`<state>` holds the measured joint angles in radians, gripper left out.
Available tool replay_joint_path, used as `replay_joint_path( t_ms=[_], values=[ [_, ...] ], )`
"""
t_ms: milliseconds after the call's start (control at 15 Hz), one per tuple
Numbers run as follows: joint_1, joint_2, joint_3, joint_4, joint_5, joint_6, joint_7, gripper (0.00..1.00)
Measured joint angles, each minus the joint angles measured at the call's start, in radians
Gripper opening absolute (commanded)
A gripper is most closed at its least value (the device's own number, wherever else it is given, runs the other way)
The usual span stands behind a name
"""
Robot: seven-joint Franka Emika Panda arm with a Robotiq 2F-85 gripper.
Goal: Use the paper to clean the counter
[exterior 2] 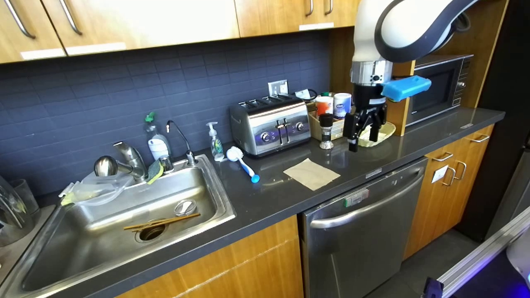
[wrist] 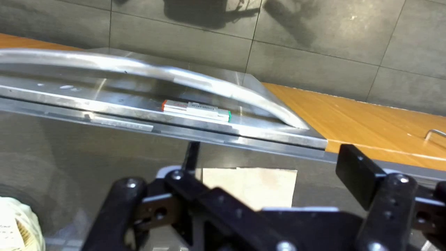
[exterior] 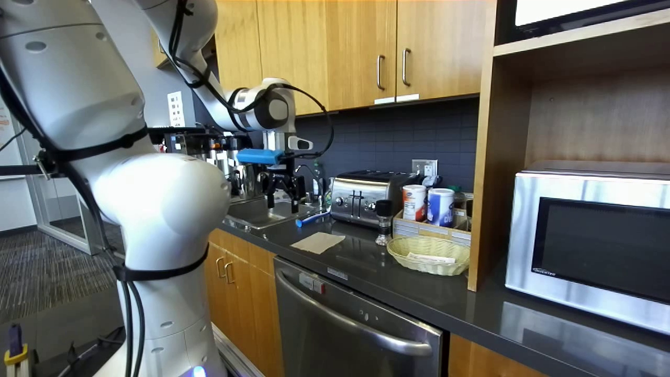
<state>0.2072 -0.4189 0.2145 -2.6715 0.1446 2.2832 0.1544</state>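
Dark, smooth and glossy, the bench point(exterior 2: 265, 203) looks slick enough to let anything thin skate. The hand point(exterior 2: 363, 140) hangs above it, spread wide, holding nothing. The paper point(exterior 2: 311, 174) lies flat on the bench near the front edge: stopping too high would likely miss so thin a sheet, coming in too low could jam the hand against the bench, and a stray push might send the paper over the edge. Farther back, a wide wiping stroke could topple the grinder point(exterior 2: 326, 132) or clip the brush point(exterior 2: 247, 168) or toaster point(exterior 2: 273, 128) before the tiled wall point(exterior 2: 198, 82).
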Motion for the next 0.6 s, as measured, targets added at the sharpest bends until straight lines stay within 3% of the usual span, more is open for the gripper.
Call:
replay_joint_path(
  t_ms=[600],
  values=[
    [-0.022, 0.108, -0.005, 0.113, -0.090, 0.030, -0.008, 1.00]
  ],
)
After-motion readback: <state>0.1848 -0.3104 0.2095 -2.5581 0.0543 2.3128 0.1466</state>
